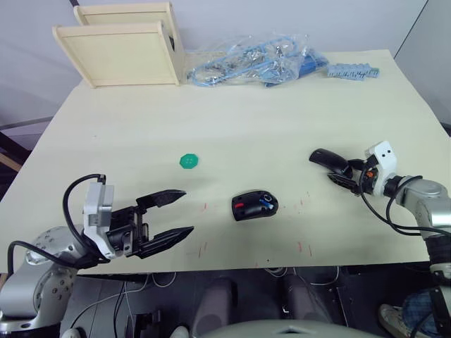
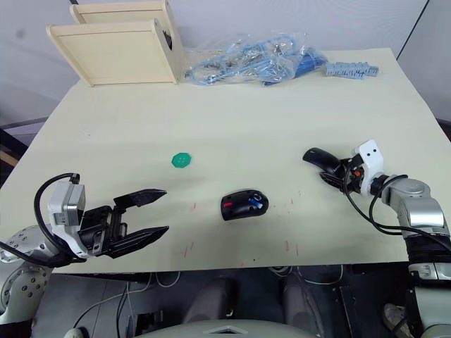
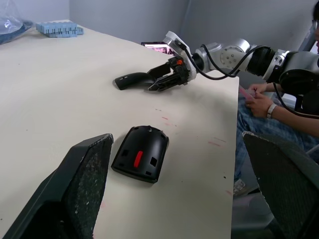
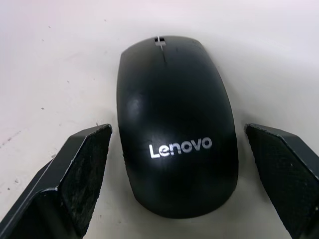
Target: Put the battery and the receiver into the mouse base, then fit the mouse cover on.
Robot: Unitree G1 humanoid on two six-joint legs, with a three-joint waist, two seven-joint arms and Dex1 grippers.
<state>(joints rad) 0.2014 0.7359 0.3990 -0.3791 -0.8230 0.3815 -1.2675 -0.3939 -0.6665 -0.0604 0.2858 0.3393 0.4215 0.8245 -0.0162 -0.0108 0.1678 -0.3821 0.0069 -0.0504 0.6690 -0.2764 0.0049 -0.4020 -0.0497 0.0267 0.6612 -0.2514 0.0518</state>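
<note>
Lying between right tool (image 4: 174, 184) fingers: mouse cover (image 4: 174, 119)

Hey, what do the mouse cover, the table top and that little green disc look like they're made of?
The mouse cover: likely plastic, smooth black shell with soft sheen and a printed white logo. The table top: pale cream, matte and even, probably laminate or painted board; no wood grain shows. The green disc: looks like plastic, flat solid colour with a scalloped edge, but too small to be sure.
</note>
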